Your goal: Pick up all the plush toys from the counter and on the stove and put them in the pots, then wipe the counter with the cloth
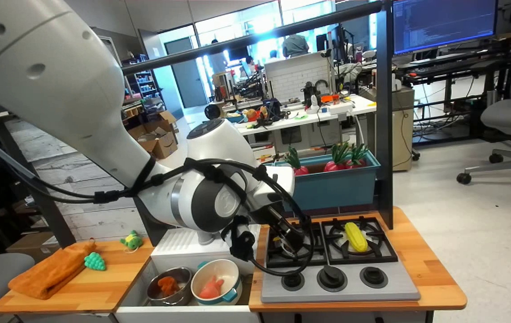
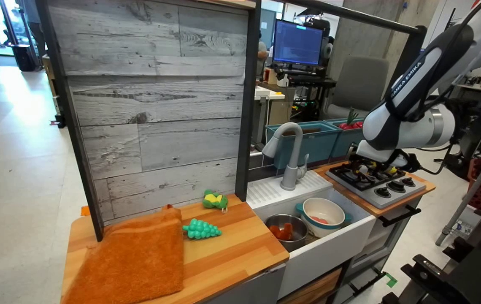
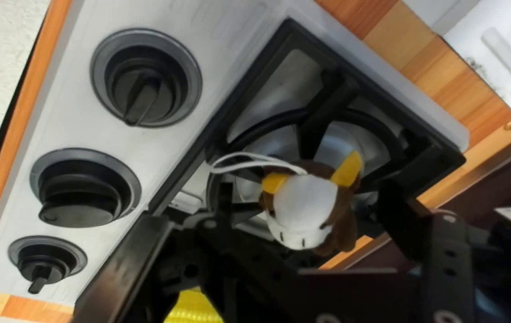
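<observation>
A brown and white plush with yellow horns sits on a stove burner in the wrist view. My gripper is open, with a finger on each side of it and gaps between. A yellow corn toy lies on the neighbouring burner. A green and yellow turtle plush and a teal grape-like toy lie on the counter beside the folded orange cloth. A steel pot holds an orange-red toy. A cream pot holds a pink toy.
Both pots stand in the white sink, with a grey faucet behind it. Stove knobs line the stove's front edge. Teal planters and a dark post stand behind the stove.
</observation>
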Tool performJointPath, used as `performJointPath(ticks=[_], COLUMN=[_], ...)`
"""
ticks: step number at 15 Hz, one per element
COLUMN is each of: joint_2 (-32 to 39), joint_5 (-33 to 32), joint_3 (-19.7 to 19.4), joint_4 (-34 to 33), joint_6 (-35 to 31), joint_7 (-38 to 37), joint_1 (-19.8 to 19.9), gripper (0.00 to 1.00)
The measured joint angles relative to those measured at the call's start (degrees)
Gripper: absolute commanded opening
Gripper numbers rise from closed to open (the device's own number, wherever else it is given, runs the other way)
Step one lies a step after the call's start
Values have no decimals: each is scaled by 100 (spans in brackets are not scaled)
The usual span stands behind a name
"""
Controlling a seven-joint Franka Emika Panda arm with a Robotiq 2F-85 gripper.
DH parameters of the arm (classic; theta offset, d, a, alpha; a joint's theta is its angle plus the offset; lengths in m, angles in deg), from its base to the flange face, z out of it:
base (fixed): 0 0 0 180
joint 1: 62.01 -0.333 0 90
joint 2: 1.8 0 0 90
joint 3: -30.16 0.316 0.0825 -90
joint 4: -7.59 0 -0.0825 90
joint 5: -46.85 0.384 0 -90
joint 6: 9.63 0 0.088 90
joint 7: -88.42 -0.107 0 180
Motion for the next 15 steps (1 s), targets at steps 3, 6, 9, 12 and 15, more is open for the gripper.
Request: performJointPath(ticks=[3, 6, 9, 12, 15], joint_2=[211, 303, 318, 163, -184], joint_5=[0, 0, -9, -33, -47], joint_3=[-31, -17, -18, -56, -211], joint_4=[-270, -413, -432, -129, 581], joint_6=[0, 3, -17, -135, -525], joint_7=[66, 155, 304, 536, 665], joint_1=[-44, -58, -143, -418, -1084], gripper=[29, 6, 4, 4, 4])
